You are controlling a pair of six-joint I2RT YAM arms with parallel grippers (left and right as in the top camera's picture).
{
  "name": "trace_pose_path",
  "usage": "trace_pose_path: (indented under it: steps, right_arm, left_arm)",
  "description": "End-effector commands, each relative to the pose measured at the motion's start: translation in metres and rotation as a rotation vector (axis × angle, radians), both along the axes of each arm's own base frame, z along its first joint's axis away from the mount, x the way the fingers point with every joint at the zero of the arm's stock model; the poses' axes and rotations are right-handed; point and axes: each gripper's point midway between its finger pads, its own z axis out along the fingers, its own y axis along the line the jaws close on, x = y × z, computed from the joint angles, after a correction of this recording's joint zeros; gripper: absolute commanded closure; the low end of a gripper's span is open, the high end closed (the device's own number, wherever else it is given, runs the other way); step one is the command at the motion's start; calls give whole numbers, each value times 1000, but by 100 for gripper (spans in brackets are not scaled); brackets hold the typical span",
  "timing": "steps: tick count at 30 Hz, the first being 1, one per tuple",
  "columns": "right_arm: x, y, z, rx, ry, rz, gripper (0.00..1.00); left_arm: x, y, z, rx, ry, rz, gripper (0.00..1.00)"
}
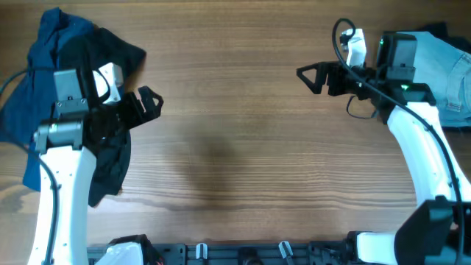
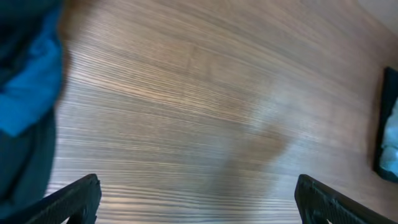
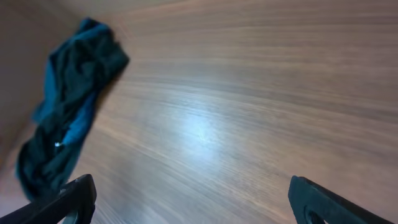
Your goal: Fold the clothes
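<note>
Showing fold job under way, w/ clothes (image 1: 121, 51) heaped unfolded at left of table (image 1: 235, 147) & left gripper (image 1: 152, 101), right gripper (image 1: 305, 78) both wide open, empty.

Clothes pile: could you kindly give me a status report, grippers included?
Left gripper open, empty, beside the pile. Right gripper open, empty, over the table. Clothes heaped, unfolded, far left. Pale denim at far right edge, nothing between.
</note>
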Motion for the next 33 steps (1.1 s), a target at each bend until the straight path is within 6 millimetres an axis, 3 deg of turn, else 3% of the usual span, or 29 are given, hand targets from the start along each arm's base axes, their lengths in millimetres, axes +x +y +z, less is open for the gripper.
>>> trace_pose_path:
  steps: [1,7,12,19,28,33]
  right_arm:
    - [0,18,11,56,-33,81,0]
    - [5,37,1,-82,-46,54,0]
    - [13,53,-4,-252,-62,-55,1]
    - [12,82,8,-254,-91,-66,0]
    - [6,80,2,-253,-43,-76,0]
    - [3,79,-2,-266,-31,-67,0]
  left_arm:
    - [6,-10,4,-60,-12,-36,0]
    - [16,-2,9,-41,-57,-15,0]
    - [16,29,6,3,-49,80,0]
    - [15,63,6,25,-53,170,0]
    - [18,79,-2,119,-46,178,7]
    - [26,81,-30,114,29,174,15]
